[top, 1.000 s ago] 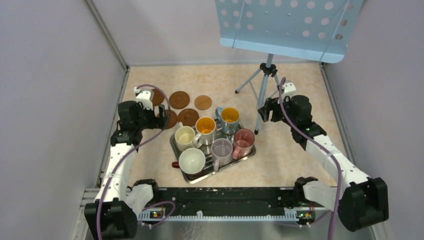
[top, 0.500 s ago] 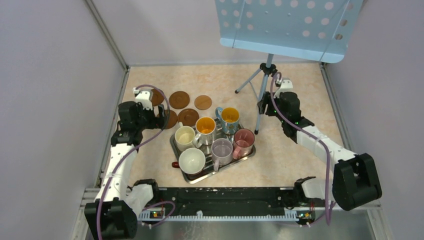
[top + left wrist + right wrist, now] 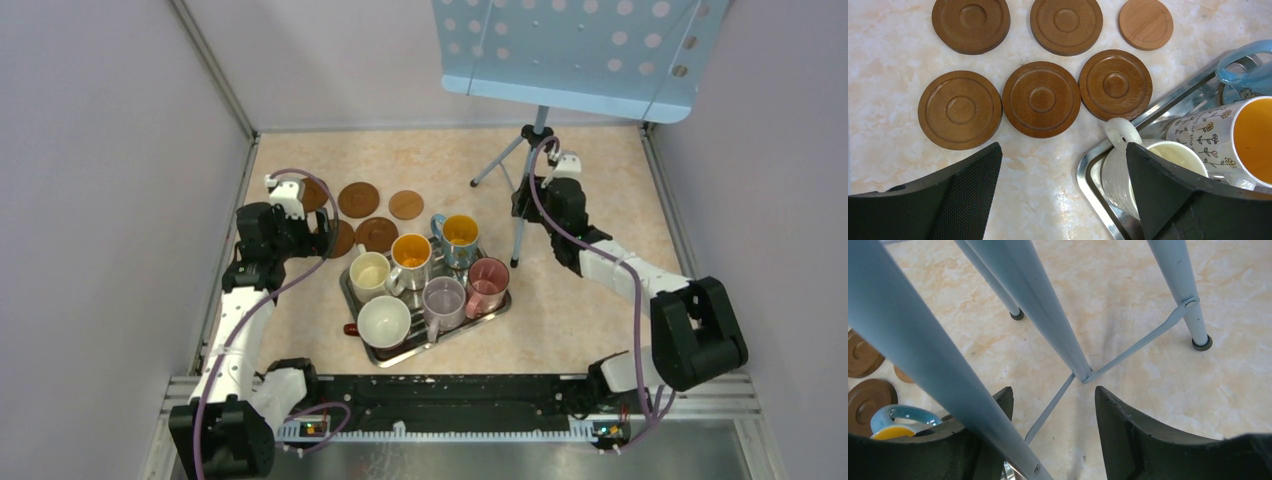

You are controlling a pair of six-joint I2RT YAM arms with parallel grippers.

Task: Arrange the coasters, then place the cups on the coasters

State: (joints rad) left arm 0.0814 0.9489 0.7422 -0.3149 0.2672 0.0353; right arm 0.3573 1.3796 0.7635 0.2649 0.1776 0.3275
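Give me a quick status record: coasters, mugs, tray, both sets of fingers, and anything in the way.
coasters: six, flat on the table in two rows of three, beside the tray
odd one: smaller tan coaster, right end of far row
mugs: six, all on the silver tray; none on a coaster
left gripper: fingers open, empty, above the near coasters and the tray corner
right gripper: fingers apart, empty
obstacle: music stand tripod, legs right at the right gripper
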